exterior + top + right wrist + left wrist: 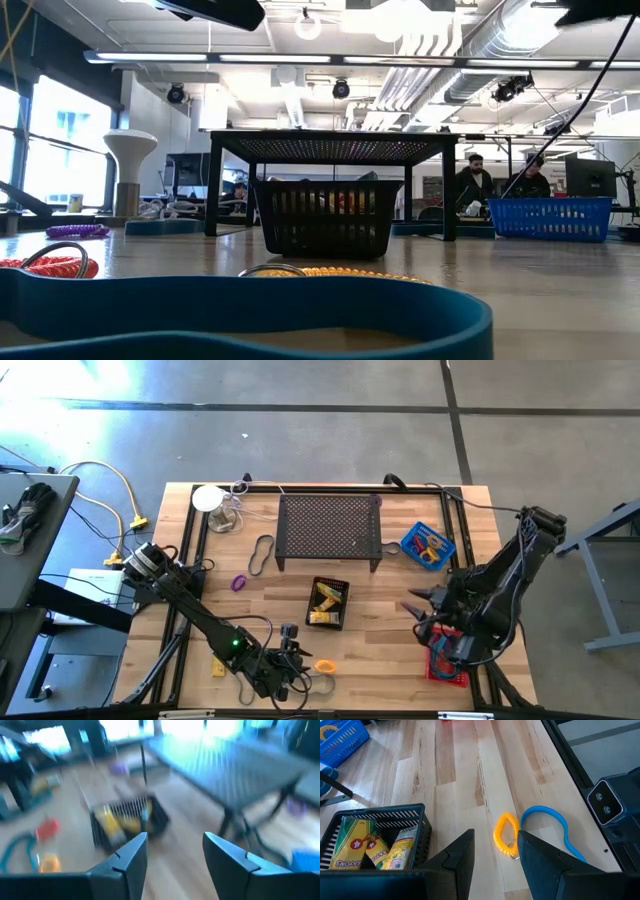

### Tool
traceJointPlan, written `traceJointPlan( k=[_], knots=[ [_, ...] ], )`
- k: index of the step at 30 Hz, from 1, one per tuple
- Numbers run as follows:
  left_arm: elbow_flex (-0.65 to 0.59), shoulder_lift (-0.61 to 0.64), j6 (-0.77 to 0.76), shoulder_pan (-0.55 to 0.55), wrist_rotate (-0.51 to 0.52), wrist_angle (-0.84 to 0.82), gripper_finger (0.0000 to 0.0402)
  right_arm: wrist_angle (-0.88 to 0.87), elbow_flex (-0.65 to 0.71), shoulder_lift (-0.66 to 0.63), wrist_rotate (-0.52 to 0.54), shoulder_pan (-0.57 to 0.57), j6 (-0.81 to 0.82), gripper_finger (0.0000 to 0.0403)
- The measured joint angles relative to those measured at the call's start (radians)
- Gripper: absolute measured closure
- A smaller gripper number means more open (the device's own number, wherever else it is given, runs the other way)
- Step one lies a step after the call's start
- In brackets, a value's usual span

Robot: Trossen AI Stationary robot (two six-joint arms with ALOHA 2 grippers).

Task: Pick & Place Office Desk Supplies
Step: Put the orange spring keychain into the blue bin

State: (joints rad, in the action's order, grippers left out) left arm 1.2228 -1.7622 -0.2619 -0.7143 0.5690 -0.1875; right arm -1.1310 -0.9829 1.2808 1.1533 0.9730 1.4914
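My left gripper [495, 855] hovers open near the table's front edge [290, 660], with nothing between its fingers. Just ahead of it an orange coiled ring [506, 835] lies flat on the wood beside a blue band loop [550, 826]. A black mesh basket [328, 603] at mid-table holds yellow packets [357, 845]. My right gripper [412, 612] hangs open and empty above the table's right side [175, 852], pointing toward the black basket [127, 820]. A purple ring [239, 582] and a thin band loop [262, 555] lie on the wood left of the basket.
A large black perforated stand [330, 530] stands at the far middle, with a blue basket [428, 545] to its right. A red basket [447, 662] sits under my right arm. A yellow packet [217, 667] lies at the front left. People sit beyond the table [500, 180].
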Motion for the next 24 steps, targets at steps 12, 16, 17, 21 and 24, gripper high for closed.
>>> traceJointPlan(
  k=[12, 16, 17, 21, 24],
  knots=[
    [0.000, 0.000, 0.000, -0.004, 0.000, -0.015, 0.0259, 0.265, 0.000, 0.045, 0.045, -0.071, -0.237, 0.0225],
    [0.000, 0.000, 0.000, -0.004, 0.000, -0.014, 0.0259, 0.268, 0.000, 0.108, 0.044, -0.090, -0.240, 0.0225],
    [0.000, 0.000, 0.000, -0.004, 0.000, -0.015, 0.0259, 0.268, 0.000, 0.123, 0.043, -0.095, -0.241, 0.0225],
    [0.000, 0.000, 0.000, -0.004, 0.000, -0.015, 0.0259, 0.277, 0.000, 0.178, 0.012, -0.120, -0.262, 0.0225],
    [0.000, 0.000, 0.000, -0.004, 0.000, -0.015, 0.0259, 0.289, 0.000, 0.203, -0.005, -0.141, -0.270, 0.0225]
  ],
)
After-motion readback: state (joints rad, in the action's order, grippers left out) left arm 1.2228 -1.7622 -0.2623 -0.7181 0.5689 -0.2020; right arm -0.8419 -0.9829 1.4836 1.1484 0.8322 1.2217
